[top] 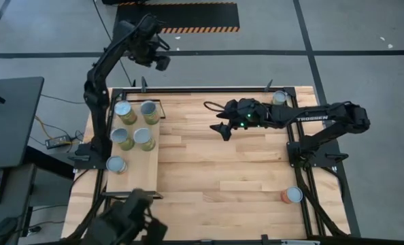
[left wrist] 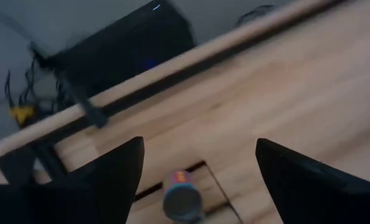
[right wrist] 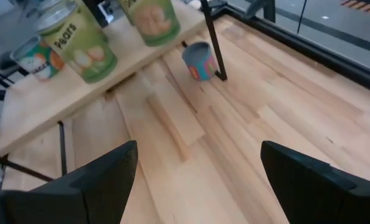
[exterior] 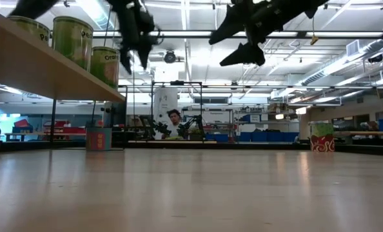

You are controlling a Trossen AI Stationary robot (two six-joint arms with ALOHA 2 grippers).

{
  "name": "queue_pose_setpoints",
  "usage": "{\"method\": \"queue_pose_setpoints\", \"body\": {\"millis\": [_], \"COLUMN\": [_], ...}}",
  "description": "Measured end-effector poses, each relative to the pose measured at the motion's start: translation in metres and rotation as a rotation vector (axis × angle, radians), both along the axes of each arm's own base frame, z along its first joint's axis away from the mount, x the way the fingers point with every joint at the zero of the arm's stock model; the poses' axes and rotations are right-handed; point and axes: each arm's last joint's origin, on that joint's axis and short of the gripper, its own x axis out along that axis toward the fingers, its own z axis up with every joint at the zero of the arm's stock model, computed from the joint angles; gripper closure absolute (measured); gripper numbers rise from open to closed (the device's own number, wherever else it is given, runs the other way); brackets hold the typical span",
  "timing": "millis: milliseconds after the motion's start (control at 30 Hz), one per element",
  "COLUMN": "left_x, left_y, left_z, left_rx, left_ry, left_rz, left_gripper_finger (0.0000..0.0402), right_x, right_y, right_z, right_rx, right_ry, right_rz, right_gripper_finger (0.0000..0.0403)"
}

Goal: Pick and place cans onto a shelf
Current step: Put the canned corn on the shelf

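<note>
Several cans (top: 144, 139) stand upright on the pale shelf (top: 144, 173) at the table's left; green-labelled ones (right wrist: 79, 43) show in the right wrist view. A bluish can (right wrist: 199, 60) stands on the table beside the shelf's black leg, and it also shows as the can (left wrist: 182, 196) in the left wrist view. Another can (top: 279, 97) stands at the far right, and an orange-red can (top: 292, 196) at the near right. My left gripper (top: 162, 63) hangs open high over the table's far edge, pointing down. My right gripper (top: 222, 128) is open above mid-table, aimed toward the shelf.
A black metal frame (top: 304, 160) runs along the table's right side beside the right arm's base. Bare planks (top: 215, 177) lie between the shelf and that frame. Beyond the far edge, a person (exterior: 174, 122) sits in the room.
</note>
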Motion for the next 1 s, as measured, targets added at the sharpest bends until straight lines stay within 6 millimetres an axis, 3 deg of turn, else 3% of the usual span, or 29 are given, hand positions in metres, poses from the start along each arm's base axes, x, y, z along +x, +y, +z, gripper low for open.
{"method": "queue_pose_setpoints", "body": {"millis": [167,333,600,1000], "left_x": [-0.004,-0.011,-0.027,-0.033], "left_y": [0.033,0.042,0.035,0.016], "left_z": [-0.034,-0.071,-0.137,-0.18], "left_rx": [-0.148,-0.203,-0.415,-0.599], "left_ry": [-0.037,0.114,0.275,0.316], "left_rz": [0.103,0.13,0.138,0.075], "left_gripper_finger": [0.0085,0.0085,0.0085,0.0085], "right_x": [-0.002,-0.007,-0.016,-0.019], "right_y": [-0.017,-0.036,-0.064,-0.072], "right_z": [-0.001,-0.001,-0.001,-0.003], "right_rx": [0.011,0.013,0.034,0.075], "right_ry": [0.001,0.001,-0.003,-0.008], "right_rz": [-0.02,-0.024,-0.055,-0.097], "right_gripper_finger": [0.0055,0.0055,0.0055,0.0055]}}
